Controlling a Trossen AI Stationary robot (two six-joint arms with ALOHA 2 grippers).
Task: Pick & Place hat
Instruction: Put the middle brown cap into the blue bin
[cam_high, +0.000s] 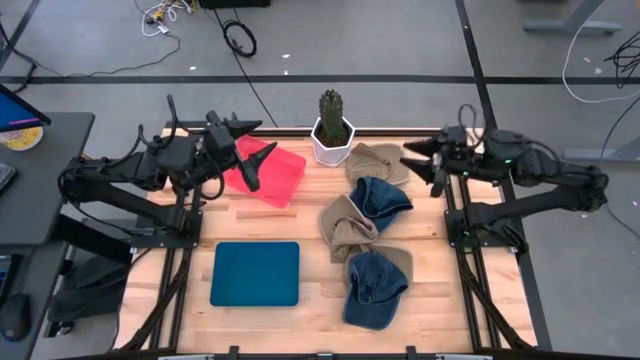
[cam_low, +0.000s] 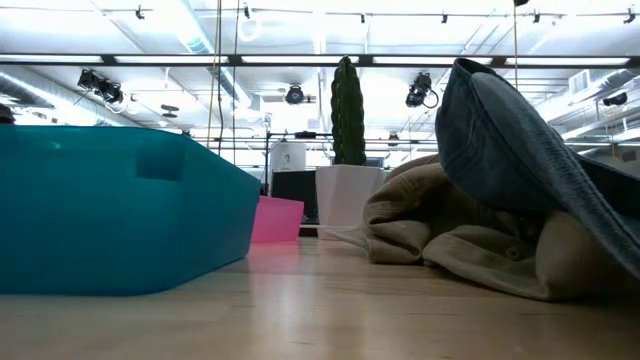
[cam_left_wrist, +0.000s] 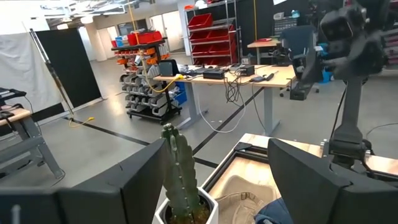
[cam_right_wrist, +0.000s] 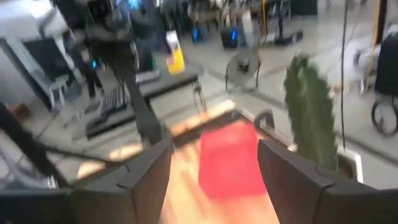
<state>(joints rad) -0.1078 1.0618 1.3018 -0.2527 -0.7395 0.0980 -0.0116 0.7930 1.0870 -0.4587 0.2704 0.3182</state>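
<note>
The main risk lies in the pile of hats beside the potted cactus (cam_high: 332, 125). Five hats overlap in a loose column running from the cactus toward the table's near edge: a tan hat (cam_high: 376, 161) just beside the pot, a denim hat (cam_high: 381, 198) touching it, another tan hat (cam_high: 347, 229) under that, and a second denim hat (cam_high: 375, 288) over a third tan one farthest from the cactus. A grab at one could easily drag its neighbour along or pinch two layers of cloth at once. A low reach for the tan hat nearest the pot could also knock the cactus over.

Both arms are raised above the table and carry nothing. The left gripper (cam_high: 262, 155) hangs above the pink bin (cam_high: 270, 175), which lies on the side of the cactus away from the hats, its fingers spread apart and pointed toward the cactus. The right gripper (cam_high: 418, 157) hovers on the far side of the hats from the cactus, near the tan hat by the pot, its fingers also spread and aimed at the cactus. A teal bin (cam_high: 255, 273) sits well away from the cactus, toward the table's near edge.
</note>
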